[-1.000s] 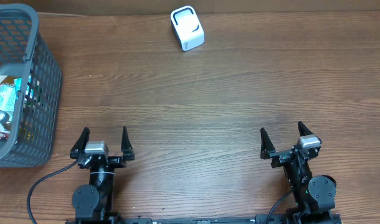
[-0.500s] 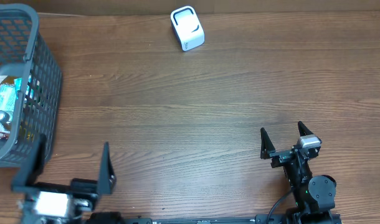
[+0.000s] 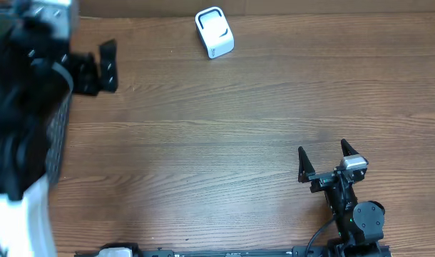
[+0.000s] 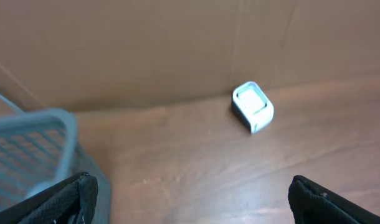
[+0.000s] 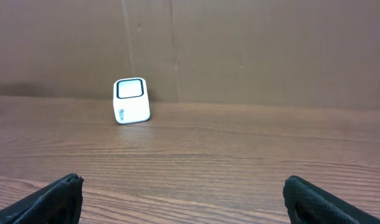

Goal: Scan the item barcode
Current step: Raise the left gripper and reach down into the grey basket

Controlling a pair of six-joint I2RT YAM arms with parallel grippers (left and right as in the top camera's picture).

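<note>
The white barcode scanner (image 3: 215, 32) stands at the table's far edge; it also shows as the scanner (image 4: 253, 107) in the left wrist view and the scanner (image 5: 131, 100) in the right wrist view. My left arm is raised high at the far left, close under the overhead camera, over the grey basket (image 4: 34, 155). My left gripper (image 4: 190, 205) is open and holds nothing; one of its fingers (image 3: 107, 64) shows from above. My right gripper (image 3: 323, 160) rests open and bare near the front edge. The item is hidden.
The left arm covers most of the basket (image 3: 58, 143) in the overhead view. A brown cardboard wall (image 5: 240, 43) runs behind the scanner. Bare wooden table (image 3: 224, 135) lies between the scanner and the right gripper.
My left arm has lifted off the front edge and swung up and back to the far left, over the basket, still open. The right arm has not moved.
</note>
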